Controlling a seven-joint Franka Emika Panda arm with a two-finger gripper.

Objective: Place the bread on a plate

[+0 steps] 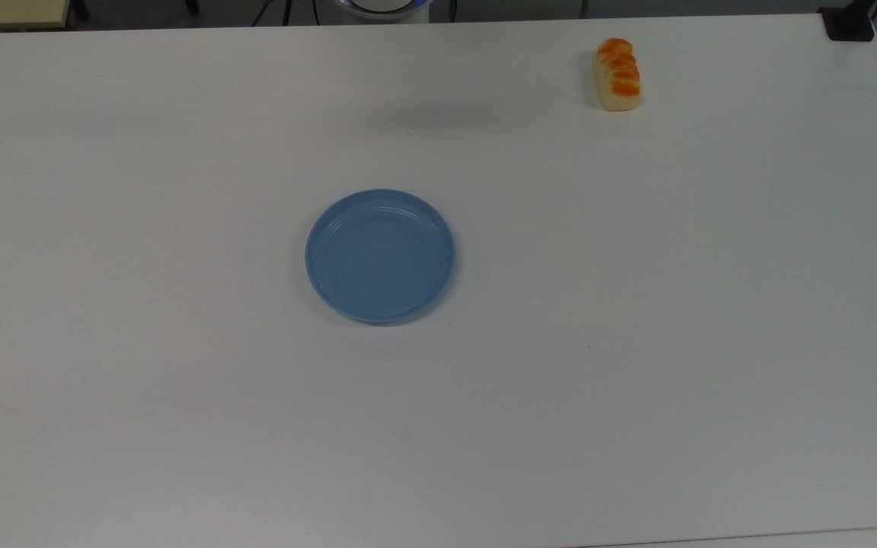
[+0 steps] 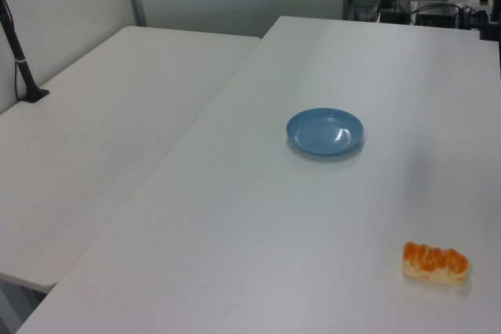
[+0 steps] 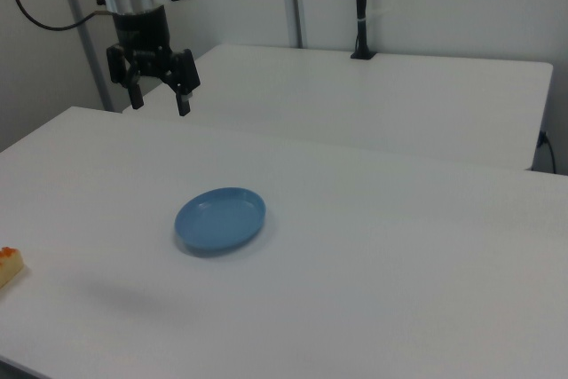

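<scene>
Right view, claw: the gripper [image 3: 160,99] hangs high above the table [image 3: 373,246] with its two fingers spread apart and nothing between them.
Plate from the claw: the plate [image 3: 220,218] lies on the table below the claw and toward the right view's right, nearer the camera, bare of any load.
Bread from the claw: the bread [image 3: 7,265] sits at the right view's left edge, well apart from the claw and lower in the picture, cut off by the frame.
Step in hand: judged as the very start, the reach toward the bread not yet made; the loaf rests on the table and the plate is bare.
Next move: likely calls for travelling across to the loaf, turning the fingers to span its narrow width, then descending over its middle.
Top view adds: the whole bread [image 1: 617,74] near the far edge of the table, well apart from the plate [image 1: 380,256].
Left view adds: the bread [image 2: 435,263] lying lengthwise with its orange-brown top up, and the plate [image 2: 325,131] glossy.
</scene>
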